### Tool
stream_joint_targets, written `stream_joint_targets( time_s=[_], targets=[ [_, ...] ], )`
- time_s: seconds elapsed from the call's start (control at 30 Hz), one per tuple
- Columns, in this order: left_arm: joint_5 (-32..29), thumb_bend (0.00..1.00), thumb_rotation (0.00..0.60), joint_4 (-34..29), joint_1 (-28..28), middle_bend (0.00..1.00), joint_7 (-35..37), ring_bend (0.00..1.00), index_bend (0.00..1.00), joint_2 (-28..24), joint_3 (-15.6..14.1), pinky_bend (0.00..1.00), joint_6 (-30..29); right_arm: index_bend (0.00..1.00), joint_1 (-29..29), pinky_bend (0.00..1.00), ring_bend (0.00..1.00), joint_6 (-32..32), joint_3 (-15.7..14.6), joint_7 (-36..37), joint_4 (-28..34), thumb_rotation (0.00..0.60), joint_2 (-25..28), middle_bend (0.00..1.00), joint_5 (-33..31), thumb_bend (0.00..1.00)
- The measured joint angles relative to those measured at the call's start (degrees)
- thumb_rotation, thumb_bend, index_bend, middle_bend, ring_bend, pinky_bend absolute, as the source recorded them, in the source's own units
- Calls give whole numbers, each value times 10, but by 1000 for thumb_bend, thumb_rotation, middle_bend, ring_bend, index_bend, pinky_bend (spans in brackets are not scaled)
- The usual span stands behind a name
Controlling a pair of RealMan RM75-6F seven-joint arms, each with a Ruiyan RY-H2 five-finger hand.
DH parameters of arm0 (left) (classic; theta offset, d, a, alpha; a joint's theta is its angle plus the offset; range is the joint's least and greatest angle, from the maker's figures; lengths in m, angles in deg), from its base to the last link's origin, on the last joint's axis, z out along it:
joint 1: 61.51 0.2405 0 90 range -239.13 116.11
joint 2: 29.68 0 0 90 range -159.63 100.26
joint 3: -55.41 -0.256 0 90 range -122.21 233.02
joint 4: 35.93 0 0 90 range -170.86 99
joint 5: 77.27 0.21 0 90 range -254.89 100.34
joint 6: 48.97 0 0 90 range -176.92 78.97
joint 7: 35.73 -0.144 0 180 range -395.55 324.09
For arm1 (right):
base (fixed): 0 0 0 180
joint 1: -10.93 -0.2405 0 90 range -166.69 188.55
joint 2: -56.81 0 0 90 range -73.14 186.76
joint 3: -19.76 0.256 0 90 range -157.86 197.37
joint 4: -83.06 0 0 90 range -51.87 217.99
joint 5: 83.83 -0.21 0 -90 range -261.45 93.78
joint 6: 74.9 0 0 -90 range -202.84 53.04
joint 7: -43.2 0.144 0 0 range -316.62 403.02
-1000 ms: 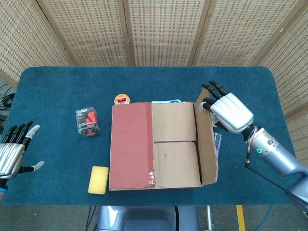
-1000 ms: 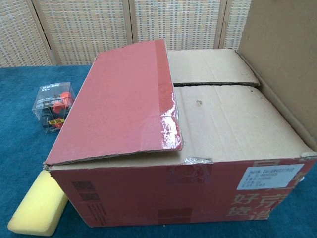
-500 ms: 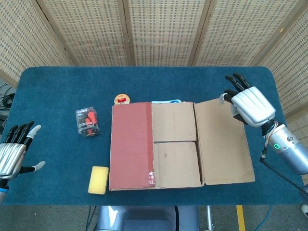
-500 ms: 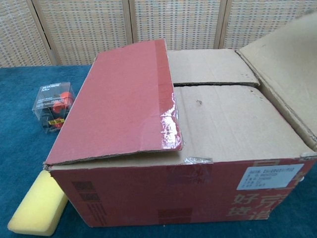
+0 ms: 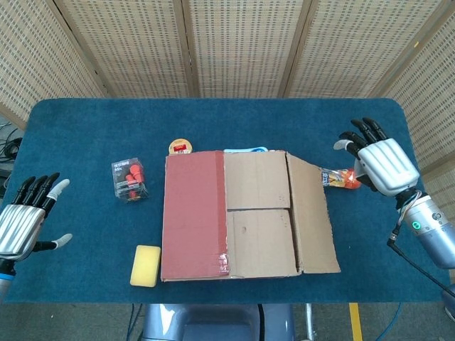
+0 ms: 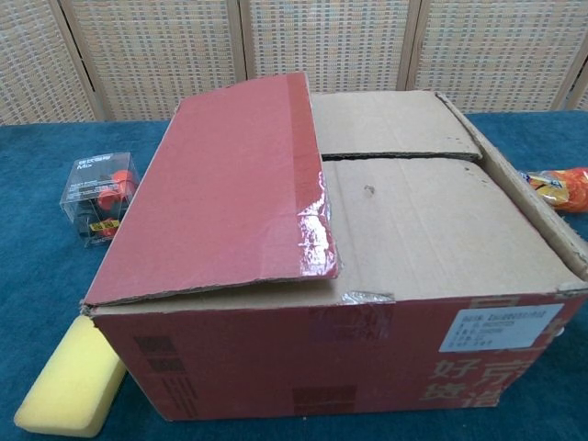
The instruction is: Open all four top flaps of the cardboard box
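Note:
The cardboard box (image 5: 242, 213) stands mid-table. Its red taped left flap (image 5: 193, 213) lies flat over the top, slightly raised in the chest view (image 6: 230, 184). The far inner flap (image 5: 256, 180) and near inner flap (image 5: 259, 243) lie closed. The right flap (image 5: 313, 213) hangs outward and down the right side; the chest view shows only its edge (image 6: 537, 207). My right hand (image 5: 380, 163) hovers right of the box with fingers spread, holding nothing. My left hand (image 5: 23, 224) is open at the table's left edge, far from the box. Neither hand shows in the chest view.
An orange snack packet (image 5: 341, 179) lies between the right flap and my right hand. A clear case of red pieces (image 5: 129, 179) and a yellow sponge (image 5: 146, 265) sit left of the box. A small round tin (image 5: 180, 147) lies behind it.
The right flap swung from upright out past flat and now droops down the side, uncovering the orange packet. My right hand let it go and drew right. The left hand shifted slightly.

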Motion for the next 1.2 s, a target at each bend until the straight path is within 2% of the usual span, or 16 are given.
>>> stream_joint_targets(
  time_s=[0.13, 0.43, 0.5, 0.57, 0.67, 0.83, 1.07, 1.2],
  targets=[
    [19, 131, 511, -4, -13, 0, 21, 0, 0, -13, 2, 0, 12, 82, 17, 0, 0, -14, -2, -37, 22, 600, -11, 53, -29, 981],
    [69, 163, 512, -12, -63, 0, 80, 0, 0, -52, 13, 0, 61, 45, 58, 0, 0, -61, -9, -119, 58, 600, -54, 15, -77, 981],
    [82, 237, 512, -13, -77, 0, 90, 0, 0, -59, 17, 0, 72, 43, 67, 0, 0, -73, -12, -135, 61, 600, -67, 13, -83, 990],
    [95, 393, 513, -13, -90, 0, 103, 0, 0, -64, 20, 0, 82, 42, 75, 0, 0, -83, -14, -145, 62, 600, -77, 12, -86, 999],
    [117, 557, 514, -13, -111, 0, 124, 0, 2, -72, 25, 0, 99, 37, 85, 0, 0, -98, -17, -158, 62, 600, -88, 12, -89, 1000],
    [149, 644, 514, -12, -148, 0, 166, 0, 11, -78, 31, 0, 126, 33, 103, 0, 0, -124, -19, -169, 63, 600, -107, 11, -91, 1000],
    [181, 784, 529, -6, -232, 0, 237, 0, 73, -72, 46, 0, 196, 33, 124, 0, 0, -145, -24, -175, 61, 600, -130, 11, -89, 1000],
    [182, 836, 486, 1, -268, 5, 267, 0, 109, -56, 53, 0, 225, 33, 134, 0, 0, -152, -25, -175, 57, 600, -136, 11, -88, 1000]
  ],
)
